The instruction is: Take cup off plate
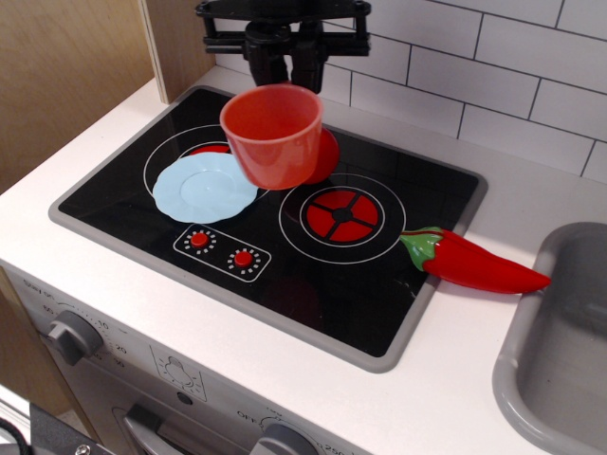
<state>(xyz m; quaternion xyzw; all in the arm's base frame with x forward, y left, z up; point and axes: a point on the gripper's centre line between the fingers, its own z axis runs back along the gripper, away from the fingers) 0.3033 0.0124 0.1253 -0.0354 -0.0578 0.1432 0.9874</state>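
The orange-red cup (275,138) hangs in the air, gripped at its far rim by my black gripper (286,71), which is shut on it. The cup is above the stove top, to the right of the pale blue scalloped plate (201,188). The plate lies bare on the left burner. The cup covers most of the red tomato (328,156) behind it.
A black toy stove top (285,275) has a red right burner (340,216) and two red knobs (220,249). A red chili pepper (469,263) lies at its right edge. A grey sink (560,351) is at the right. A white tiled wall stands behind, a wooden panel at the left.
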